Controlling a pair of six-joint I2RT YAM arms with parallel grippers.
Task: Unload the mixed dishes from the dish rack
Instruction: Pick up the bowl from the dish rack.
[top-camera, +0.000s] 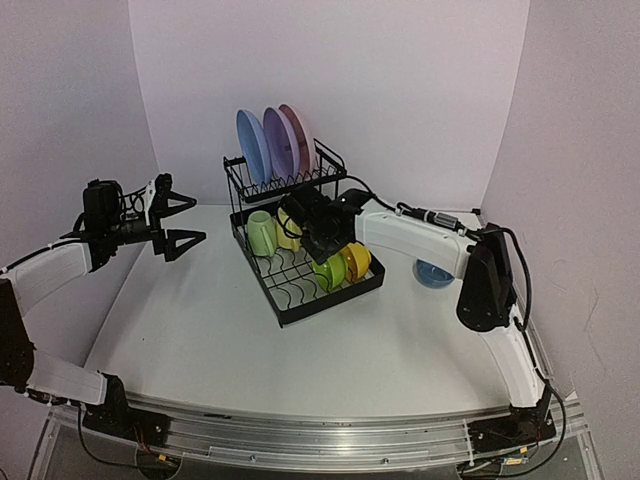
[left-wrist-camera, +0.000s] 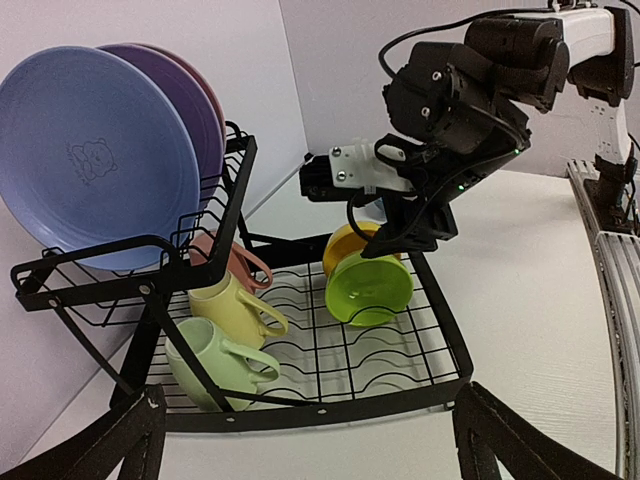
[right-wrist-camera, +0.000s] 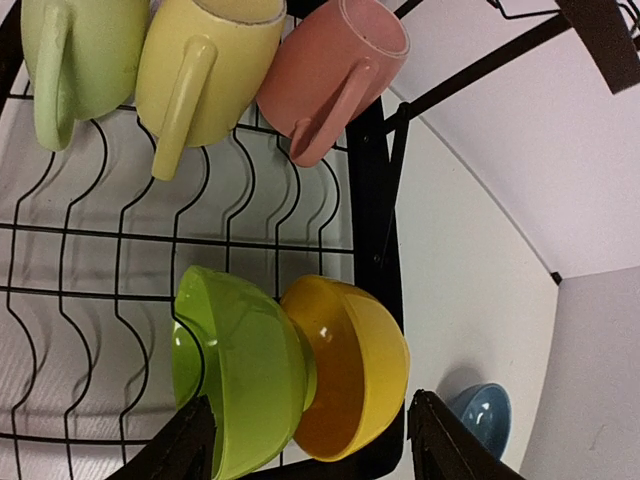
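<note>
On the white table (top-camera: 200, 340), pale walls (top-camera: 400, 80) behind, left fingers (top-camera: 183, 241) gape; right fingers (right-wrist-camera: 185, 445), apart, flank bowls (right-wrist-camera: 250, 380).

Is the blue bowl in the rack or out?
Out: the blue bowl sits on the table, right of the dish rack.

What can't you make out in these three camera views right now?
- Pink mug: left wrist view, mostly behind the dish rack's bar and the yellow mug; top view, hidden by the right arm.
- Right fingers: right wrist view, all but the tips cut off by the bottom edge.
- Blue bowl: top view, partly behind the right arm.
- Pink plate: top view, mostly behind the purple plate.
</note>
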